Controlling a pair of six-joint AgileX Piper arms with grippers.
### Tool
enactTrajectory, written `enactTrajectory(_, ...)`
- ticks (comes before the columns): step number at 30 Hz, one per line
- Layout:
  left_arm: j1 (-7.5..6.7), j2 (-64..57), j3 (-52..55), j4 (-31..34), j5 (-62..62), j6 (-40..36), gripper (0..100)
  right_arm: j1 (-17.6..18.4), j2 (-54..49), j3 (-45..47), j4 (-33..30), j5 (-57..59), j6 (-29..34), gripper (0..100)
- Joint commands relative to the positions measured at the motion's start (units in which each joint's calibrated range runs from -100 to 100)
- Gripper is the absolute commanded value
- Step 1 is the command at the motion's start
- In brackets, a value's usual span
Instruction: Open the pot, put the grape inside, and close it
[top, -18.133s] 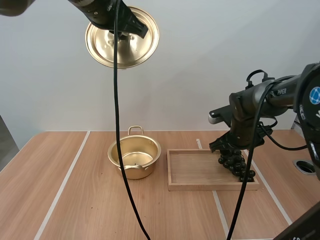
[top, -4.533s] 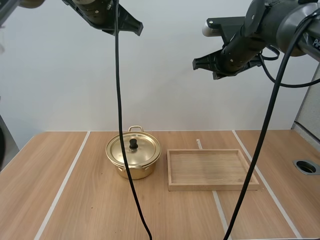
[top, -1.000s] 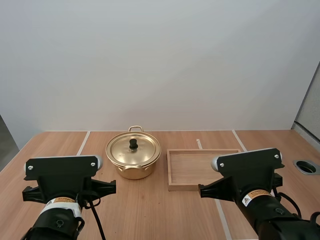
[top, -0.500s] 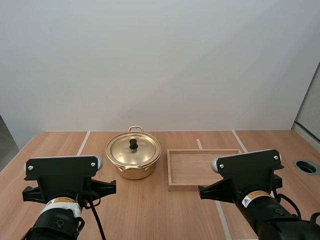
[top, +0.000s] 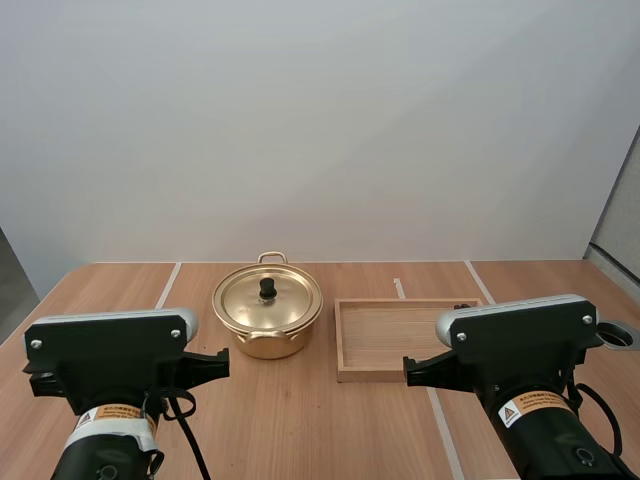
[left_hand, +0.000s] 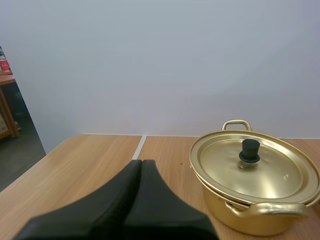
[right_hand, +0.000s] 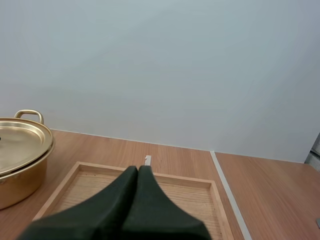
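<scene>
Well, the left gripper (left_hand: 140, 167) and right gripper (right_hand: 138, 172) sit pinched together, empty; pot (top: 266, 335) lidded, tray (top: 400, 340) at its 3 o'clock. An arm rising carelessly could clip the lid (top: 268, 300).

Lidded pot (top: 267, 312) sits beside wooden tray (top: 392, 336).

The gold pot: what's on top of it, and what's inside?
A gold lid with a black knob sits on the pot, closing it. The lid hides whatever is inside.
</scene>
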Motion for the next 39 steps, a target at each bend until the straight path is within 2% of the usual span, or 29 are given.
enactTrajectory(1, -0.04, -0.4, 0.0, 0.5, -1.5, -0.3, 0, -0.3, -0.5, 0.0, 0.2, -1.3, 0.2, 0)
enactTrajectory(11, -0.04, -0.4, 0.0, -0.2, -1.5, -0.3, 0, -0.3, -0.5, 0.0, 0.2, -1.6, 0.2, 0)
enactTrajectory(14, -0.04, -0.4, 0.0, -10.0, -0.4, 1.3, 0, -0.3, -0.5, 0.0, 0.2, -1.6, 0.2, 0)
enactTrajectory(18, -0.04, -0.4, 0.0, -25.7, 6.3, 18.6, 0, -0.3, -0.5, 0.0, 0.2, -1.6, 0.2, 0)
enactTrajectory(19, -0.04, -0.4, 0.0, -29.1, 7.4, 20.9, 0, -0.3, -0.5, 0.0, 0.2, -1.6, 0.2, 0)
enactTrajectory(25, -0.04, -0.4, 0.0, -39.2, 7.6, 30.1, 0, -0.3, -0.5, 0.0, 1.2, 12.6, 0.1, 0)
enactTrajectory(29, -0.04, -0.4, 0.0, -38.5, 7.1, 31.4, 0, -0.2, -0.5, 0.0, 1.7, 20.7, 0.1, 0)
enactTrajectory(39, -0.04, -0.4, 0.0, -38.5, 6.4, 31.4, 0, -0.2, -0.5, 0.0, 1.8, 20.6, 2.8, 0)
